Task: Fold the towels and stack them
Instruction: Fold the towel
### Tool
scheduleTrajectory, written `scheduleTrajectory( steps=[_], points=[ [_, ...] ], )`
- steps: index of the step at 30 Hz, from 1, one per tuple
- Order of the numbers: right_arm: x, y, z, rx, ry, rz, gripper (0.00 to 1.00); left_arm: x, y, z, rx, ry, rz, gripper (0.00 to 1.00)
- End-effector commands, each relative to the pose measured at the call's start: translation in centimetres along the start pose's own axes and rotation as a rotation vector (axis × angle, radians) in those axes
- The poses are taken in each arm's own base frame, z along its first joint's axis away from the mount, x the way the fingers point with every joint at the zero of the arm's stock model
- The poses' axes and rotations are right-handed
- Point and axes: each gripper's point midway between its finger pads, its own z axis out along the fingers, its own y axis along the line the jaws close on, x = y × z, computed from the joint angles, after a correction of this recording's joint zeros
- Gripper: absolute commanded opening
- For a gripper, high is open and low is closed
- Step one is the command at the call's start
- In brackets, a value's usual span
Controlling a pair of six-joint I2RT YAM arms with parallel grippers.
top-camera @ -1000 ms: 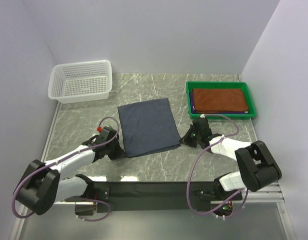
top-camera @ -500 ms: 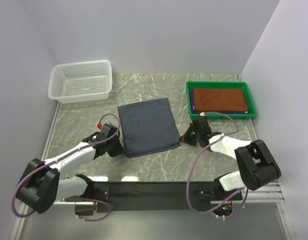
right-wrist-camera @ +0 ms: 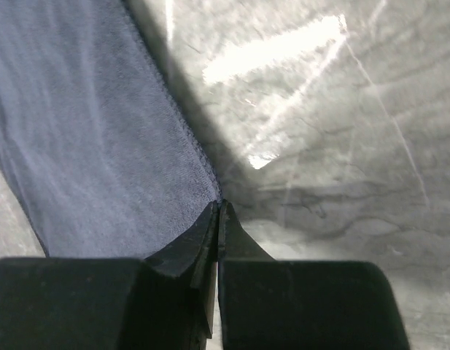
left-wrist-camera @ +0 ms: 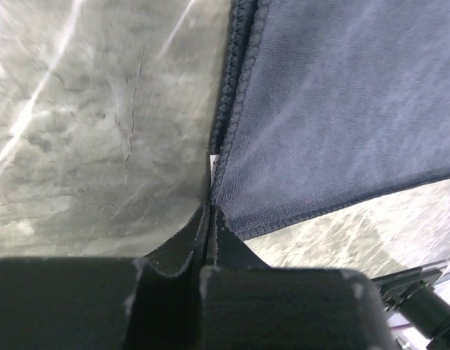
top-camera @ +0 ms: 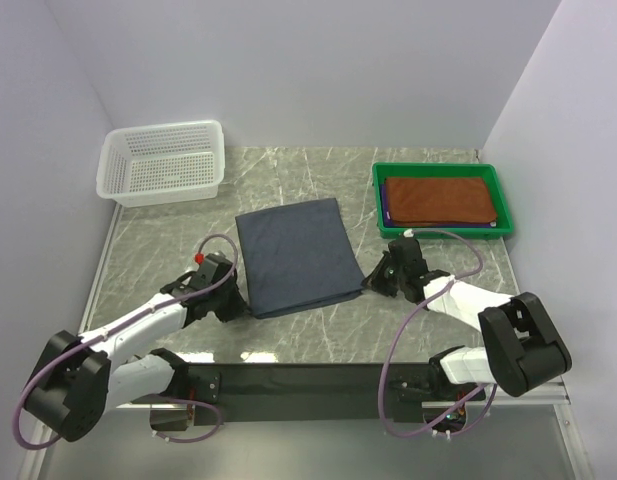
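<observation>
Nearest: left claw (top-camera: pixel 231 300) & right claw (top-camera: pixel 373 280) sit low on the grey marble-look table (top-camera: pixel 318 335), one at each near corner of the grey-blue terry towel (top-camera: pixel 296 252), prob. so the near edge can be tugged straight & then let go. Left claw: jaws fully closed, tips pinched on the near-left corner, w/ hem & small white tag (left-wrist-camera: pixel 211 162) right at the tips in the wrist view. Right claw: also closed, tips nipping the near-right corner; v. little cloth in the bite, so that grip looks thin. Towel lies flat btw the two claws & runs away from them, a doubled rectangle, slightly skewed. Farther, beyond the right claw: green plastic tray (top-camera: pixel 440 168) w/ a rust-brown folded towel (top-camera: pixel 436 198) in it, blue edge showing under it, i.e. the stack, I'd say. Beyond the left claw, well apart: white mesh plastic basket (top-camera: pixel 163 160).
</observation>
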Motion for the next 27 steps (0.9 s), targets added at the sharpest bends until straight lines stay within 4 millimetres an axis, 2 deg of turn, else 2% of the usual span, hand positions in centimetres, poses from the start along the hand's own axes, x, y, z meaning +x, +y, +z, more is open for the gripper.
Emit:
scheduleTrajectory(
  steps=[1,5,8,9,10,12,13,14,16,19,23,25,26,27],
  points=[
    [0.3,-0.6,-0.1,0.01,-0.008,-0.015,0.04,1.1,0.0,0.6,0.016,0.046,0.014,0.02],
    [0.9,-1.2,0.1,0.016,-0.001,-0.011,0.17,1.7,0.3,0.9,0.011,0.068,0.016,0.05],
    [0.6,-1.2,-0.4,0.02,-0.014,-0.03,0.28,1.8,0.3,0.6,0.005,0.073,0.022,0.15],
    [0.2,-0.9,-0.6,0.012,-0.03,-0.039,0.33,1.7,-0.1,0.3,0.016,0.068,0.03,0.2],
    [0.2,-1.0,-1.2,0.019,-0.034,-0.061,0.36,1.6,-0.1,0.0,0.012,0.063,0.031,0.29],
    [-0.4,-1.1,-2.0,0.036,-0.059,-0.086,0.41,1.4,-0.4,-1.0,0.019,0.043,0.031,0.38],
    [-1.0,-0.6,-2.7,0.019,-0.087,-0.099,0.42,1.2,-0.6,-1.3,0.025,0.03,0.033,0.49],
    [-1.5,-0.4,-3.1,0.022,-0.113,-0.111,0.43,0.9,-0.8,-1.9,0.023,0.022,0.032,0.56],
    [-2.3,1.1,-4.4,-0.02,-0.151,-0.142,0.43,0.1,-1.6,-3.1,0.049,-0.018,0.031,0.68],
    [-3.1,3.8,-5.6,-0.094,-0.184,-0.183,0.43,-1.5,-3.5,-4.8,0.084,-0.074,0.035,0.67],
    [-2.8,6.8,-5.3,-0.179,-0.154,-0.183,0.42,-2.9,-7.1,-5.9,0.181,-0.095,0.053,0.58],
    [-2.0,7.8,-4.2,-0.199,-0.113,-0.165,0.41,-2.8,-8.3,-5.0,0.201,-0.071,0.07,0.52],
    [-1.9,7.9,-3.8,-0.198,-0.107,-0.157,0.41,-2.8,-9.0,-4.7,0.216,-0.061,0.081,0.5],
    [-1.2,7.7,-3.0,-0.187,-0.078,-0.13,0.41,-2.1,-9.0,-3.7,0.196,-0.025,0.096,0.47]
  ],
)
